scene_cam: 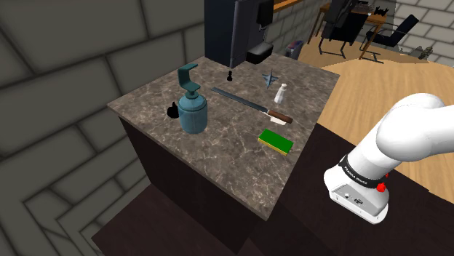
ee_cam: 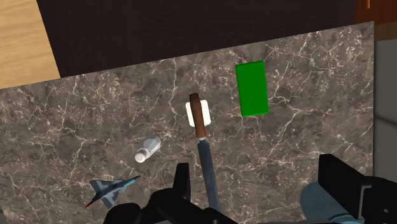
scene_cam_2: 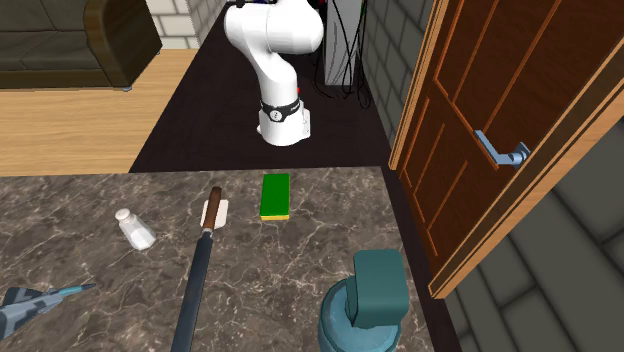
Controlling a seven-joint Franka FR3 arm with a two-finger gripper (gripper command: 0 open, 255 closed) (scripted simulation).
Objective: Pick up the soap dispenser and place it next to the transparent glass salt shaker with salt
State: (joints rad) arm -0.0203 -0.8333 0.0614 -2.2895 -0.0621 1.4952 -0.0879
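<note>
Our hand (ee_cam: 257,175) hangs released above the marbled surface (ee_cam: 76,127), its fingers (ee_cam: 182,181) wide apart and grasping nothing. The teal soap dispenser (ee_cam: 313,203) stands upright close by one finger (off centre, not squarely between the two), so we judge a sideways shift comes first. Farther off, across the knife (ee_cam: 205,153), sits the salt shaker (ee_cam: 147,149), well apart from the dispenser.

No words or numbers can be read anywhere. The black band (scene_cam: 361,174) around the base of the white arm (scene_cam: 407,134) carries a thin line of white lettering, its letters too small to make out.
</note>
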